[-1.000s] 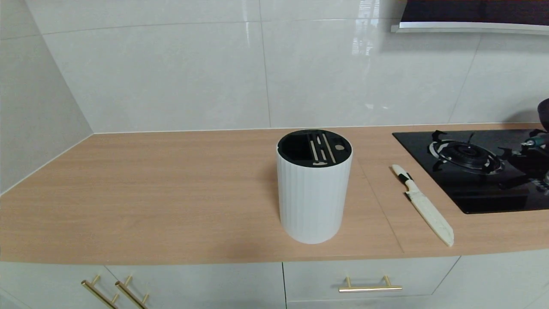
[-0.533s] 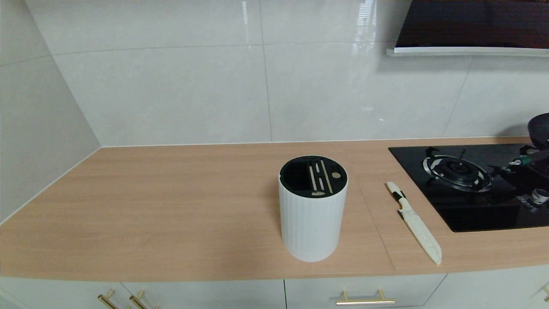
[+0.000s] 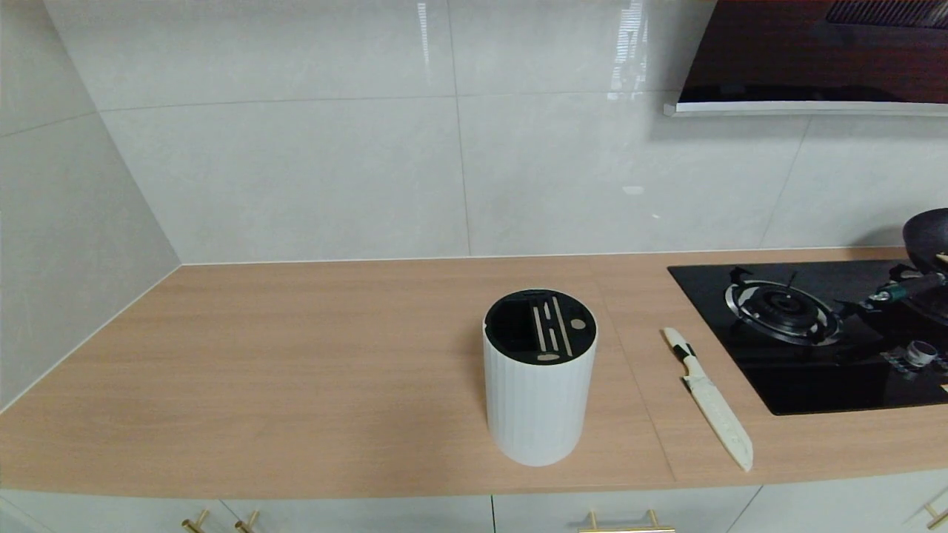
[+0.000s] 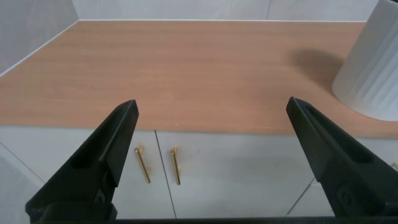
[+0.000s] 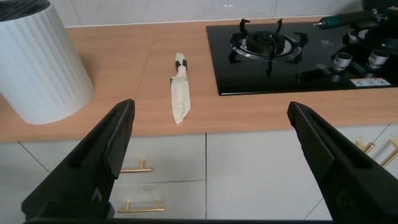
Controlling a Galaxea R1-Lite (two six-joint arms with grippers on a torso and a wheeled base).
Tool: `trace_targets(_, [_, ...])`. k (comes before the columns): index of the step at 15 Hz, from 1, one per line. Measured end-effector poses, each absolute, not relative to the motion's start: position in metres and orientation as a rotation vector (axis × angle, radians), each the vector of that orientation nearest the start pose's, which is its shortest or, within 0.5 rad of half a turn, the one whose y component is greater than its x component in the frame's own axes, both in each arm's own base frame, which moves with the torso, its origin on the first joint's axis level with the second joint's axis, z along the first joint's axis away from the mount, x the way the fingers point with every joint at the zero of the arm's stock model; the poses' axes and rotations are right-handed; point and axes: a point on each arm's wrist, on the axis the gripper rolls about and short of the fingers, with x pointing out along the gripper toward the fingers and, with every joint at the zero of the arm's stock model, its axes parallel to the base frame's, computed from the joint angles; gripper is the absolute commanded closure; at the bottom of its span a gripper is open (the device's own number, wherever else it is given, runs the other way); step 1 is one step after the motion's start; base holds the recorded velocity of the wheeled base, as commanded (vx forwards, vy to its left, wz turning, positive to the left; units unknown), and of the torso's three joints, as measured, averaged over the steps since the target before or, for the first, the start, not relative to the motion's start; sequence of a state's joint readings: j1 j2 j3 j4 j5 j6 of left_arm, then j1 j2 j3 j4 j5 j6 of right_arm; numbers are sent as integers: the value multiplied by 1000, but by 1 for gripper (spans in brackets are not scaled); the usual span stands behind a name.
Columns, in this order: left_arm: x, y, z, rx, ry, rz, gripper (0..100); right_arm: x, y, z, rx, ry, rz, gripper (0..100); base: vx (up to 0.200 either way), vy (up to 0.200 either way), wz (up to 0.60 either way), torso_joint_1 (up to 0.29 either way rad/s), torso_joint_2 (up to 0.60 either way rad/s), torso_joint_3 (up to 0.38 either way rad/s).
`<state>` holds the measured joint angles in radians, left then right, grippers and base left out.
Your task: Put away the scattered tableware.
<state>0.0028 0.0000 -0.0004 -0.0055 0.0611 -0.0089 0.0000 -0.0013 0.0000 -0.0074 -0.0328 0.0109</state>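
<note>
Cream-bladed kitchen knife with a cream-and-black handle (image 3: 707, 400), lying loose on the pale wooden countertop (image 3: 296, 370).
The knife lies flat, handle toward the wall and tip toward the counter's front edge. It is to the right of the upright white ribbed cylindrical holder with a black slotted top (image 3: 539, 392), near it but not touching. A black glass gas hob (image 3: 800, 385) lies close on the knife's other side. Left gripper (image 4: 212, 107): fingers wide apart, held before the counter edge, above white cabinet doors with brass handles (image 4: 174, 165). Right gripper (image 5: 211, 107): fingers also spread wide, facing the knife and hob.
</note>
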Motion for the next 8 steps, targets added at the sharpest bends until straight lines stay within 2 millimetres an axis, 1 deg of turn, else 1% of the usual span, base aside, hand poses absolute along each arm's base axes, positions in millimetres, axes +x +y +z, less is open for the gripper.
trace_targets(6, [-23,1,76,-9,-7,64,0,-23,-1,76,-4,-8,-28,0,0,0,0,0,0,0])
trace_targets(8, [-23,1,76,-9,-6,65,0,-23,0,81,-17,-5,-6,0,0,0,0,0,0,0])
